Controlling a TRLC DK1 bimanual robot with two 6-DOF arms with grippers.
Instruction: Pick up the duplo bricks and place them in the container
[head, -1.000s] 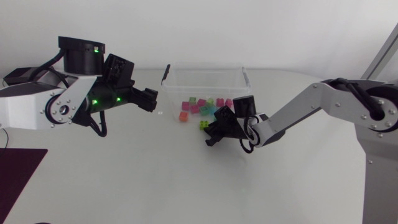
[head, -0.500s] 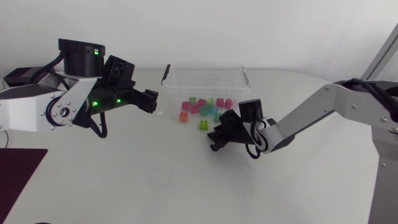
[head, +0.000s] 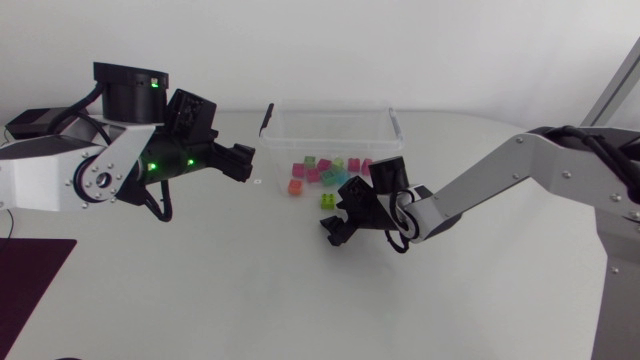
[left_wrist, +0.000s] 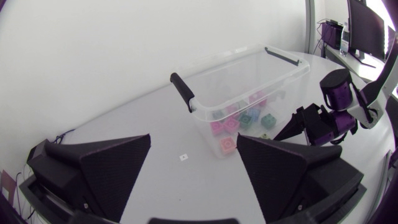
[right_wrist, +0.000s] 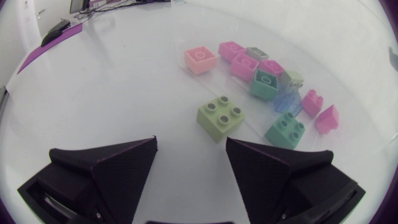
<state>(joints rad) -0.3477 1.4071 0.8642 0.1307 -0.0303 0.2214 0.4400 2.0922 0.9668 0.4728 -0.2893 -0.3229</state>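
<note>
Shifting across toward my left side over the last half second, my right jaws are now hanging over the worktop (head: 200, 300) more nearly in line with the light green brick (head: 328, 200); my left arm is keeping the same pose as before.

Nearest, a dark mat (head: 30, 270) is lying at the worktop's edge on my left side; further in, my right jaws are standing wide, their fingers (right_wrist: 109, 168) holding nothing between them; the light green brick (right_wrist: 220, 117) is sitting studs up just ahead of the gap, touching neither finger, and resting on the worktop just outside the clear container (head: 330, 125).

A small white marker (head: 259, 182) is lying on the worktop between the container and my left jaws; those jaws are also spread wide and gripping nothing, pointing across at the container (left_wrist: 249, 68) from well apart.

Inside the container a cluster of bricks (head: 325, 172) is lying along its near side: pink, teal, orange and pale ones, seen through the clear wall (left_wrist: 239, 121); black handles (left_wrist: 182, 91) are sitting on the rim at both ends; beyond it my right arm (left_wrist: 339, 102) is showing in the left wrist view.
</note>
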